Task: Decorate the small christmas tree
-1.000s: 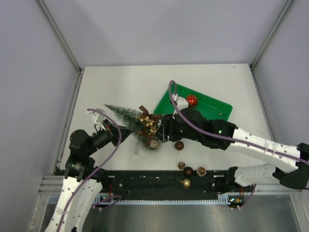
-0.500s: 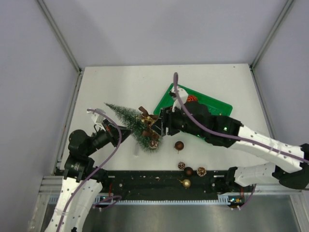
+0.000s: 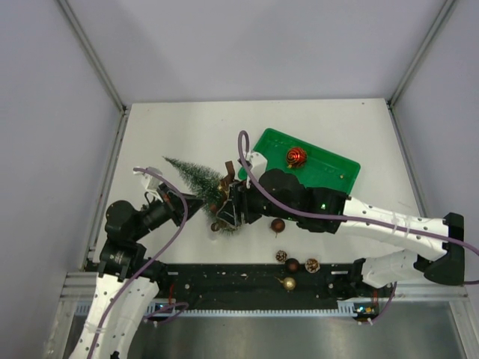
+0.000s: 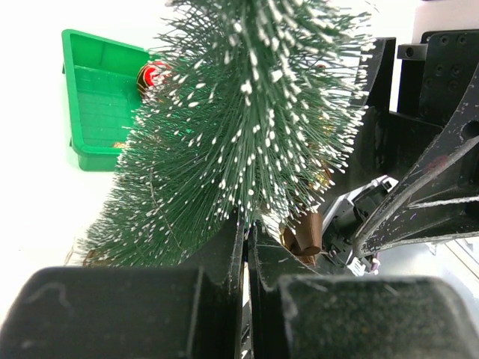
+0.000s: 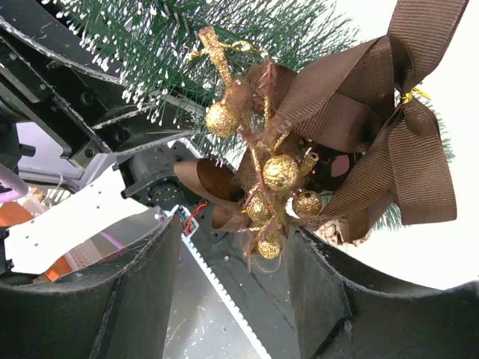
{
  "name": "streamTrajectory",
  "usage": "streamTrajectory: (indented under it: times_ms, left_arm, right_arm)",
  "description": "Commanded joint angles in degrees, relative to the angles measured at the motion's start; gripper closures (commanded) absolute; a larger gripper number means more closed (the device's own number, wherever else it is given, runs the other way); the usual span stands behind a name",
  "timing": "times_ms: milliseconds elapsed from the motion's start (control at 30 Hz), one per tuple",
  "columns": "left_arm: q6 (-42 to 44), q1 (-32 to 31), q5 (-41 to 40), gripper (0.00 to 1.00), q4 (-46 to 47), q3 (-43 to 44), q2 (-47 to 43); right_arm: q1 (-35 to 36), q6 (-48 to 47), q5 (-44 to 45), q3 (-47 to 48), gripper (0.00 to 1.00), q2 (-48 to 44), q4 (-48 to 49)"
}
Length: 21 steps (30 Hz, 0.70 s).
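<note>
Lab test cell: white table point(image 3: 187, 127), grey panel walls point(image 3: 247, 45).

white table point(image 3: 187, 127) between pale grey walls point(image 3: 239, 45).

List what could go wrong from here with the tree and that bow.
1. The left gripper holds the small christmas tree by a narrow pinch. A push from the right gripper might twist it loose.
2. The brown bow and gold berries sit between the right gripper's open jaws. Pulling back could snag them off.
3. The loose brown ball lies close by the right gripper. A sweep may send it rolling.
</note>
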Motion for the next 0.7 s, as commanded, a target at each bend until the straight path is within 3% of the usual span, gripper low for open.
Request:
streamTrajectory:
  times_ms: [0,367,467,533,600,667]
  left_arm:
    - [-1.5,1.6,1.1,1.00,6.2,0.8,-2.2]
    - [-2.9,1.6,4.0,1.00,9.2,-1.6,-4.7]
    - [-4.0,1.6,4.6,1.00,12.3,-2.1,-4.5]
    - [-4.4,1.6,5.2,1.00,13.6,-2.5,-4.5]
    - [-4.9,1.6,6.2,1.00,15.0,-3.1,-4.6]
    - [-4.8,1.6,7.1,0.98,15.5,-3.5,-4.5]
  right_arm:
    - [0.6,0.3,1.0,0.4,0.44,-2.7,1.4]
    - [0.6,-1.4,3.2,8.0,0.36,-10.6,-15.6]
    - [0.6,-2.4,7.2,11.1,0.35,-11.9,-19.8]
    - [0.0,-3.0,14.6,13.3,0.33,-12.6,-23.0]
    - [-3.6,-3.7,19.0,13.9,0.30,-12.8,-26.0]
    - [-12.2,-5.0,19.1,12.8,0.28,-13.0,-27.1]
